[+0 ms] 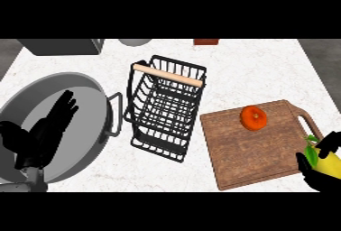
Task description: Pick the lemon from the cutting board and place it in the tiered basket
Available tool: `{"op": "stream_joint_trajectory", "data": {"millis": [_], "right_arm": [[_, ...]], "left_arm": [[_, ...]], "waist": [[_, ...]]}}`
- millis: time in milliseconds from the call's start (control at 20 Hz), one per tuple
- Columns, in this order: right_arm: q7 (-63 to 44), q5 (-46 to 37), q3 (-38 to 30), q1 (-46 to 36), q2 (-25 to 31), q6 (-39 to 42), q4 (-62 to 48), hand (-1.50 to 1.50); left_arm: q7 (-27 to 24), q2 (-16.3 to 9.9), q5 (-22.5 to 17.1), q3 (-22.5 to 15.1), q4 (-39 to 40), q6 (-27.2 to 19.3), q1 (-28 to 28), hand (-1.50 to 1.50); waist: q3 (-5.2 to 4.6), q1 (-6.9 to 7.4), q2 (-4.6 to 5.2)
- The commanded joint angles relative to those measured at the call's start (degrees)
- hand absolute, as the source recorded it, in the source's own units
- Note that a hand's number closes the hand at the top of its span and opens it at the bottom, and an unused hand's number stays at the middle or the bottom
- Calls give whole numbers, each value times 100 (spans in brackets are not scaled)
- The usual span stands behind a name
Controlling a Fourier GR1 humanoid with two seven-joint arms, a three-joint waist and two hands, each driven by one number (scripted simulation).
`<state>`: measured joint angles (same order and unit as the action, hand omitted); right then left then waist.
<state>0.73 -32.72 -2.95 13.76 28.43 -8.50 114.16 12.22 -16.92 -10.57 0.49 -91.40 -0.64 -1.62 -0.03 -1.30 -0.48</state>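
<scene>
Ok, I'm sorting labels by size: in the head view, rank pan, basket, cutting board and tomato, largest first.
Pan
Cutting board and basket: look alike, unsure
Tomato

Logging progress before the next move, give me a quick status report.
Right hand shut on yellow lemon at wooden cutting board edge. Left hand open, resting over grey pan. Black wire tiered basket unobstructed; orange fruit on board.

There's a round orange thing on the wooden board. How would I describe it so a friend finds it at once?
Start at the brown cutting board right of the black wire basket. Near its far edge lies the orange fruit, round and alone on the wood, unlike the yellow lemon in the right hand.
</scene>
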Motion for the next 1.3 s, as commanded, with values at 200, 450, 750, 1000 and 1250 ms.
{"op": "stream_joint_trajectory", "data": {"millis": [200,450,750,1000,1250], "right_arm": [[-1774,659,39,-266,99,1237,2458,150],[-3151,141,1070,-1379,-126,1656,2716,150],[-4804,-352,2189,-3578,-681,1829,1822,150],[-5593,-916,2788,-5012,-1698,1900,642,150],[-5327,-1234,2870,-5166,-2317,1810,-290,150]], "left_arm": [[-98,77,61,83,345,81,-284,0],[-108,113,72,-15,181,279,-105,0],[0,219,187,-86,-8,174,-116,0],[267,216,240,-60,-72,117,-307,0],[-68,185,168,241,467,334,-419,0]], "waist": [[-9,83,39],[-10,190,52],[-15,267,46],[-7,244,42],[-1,168,54]]}}
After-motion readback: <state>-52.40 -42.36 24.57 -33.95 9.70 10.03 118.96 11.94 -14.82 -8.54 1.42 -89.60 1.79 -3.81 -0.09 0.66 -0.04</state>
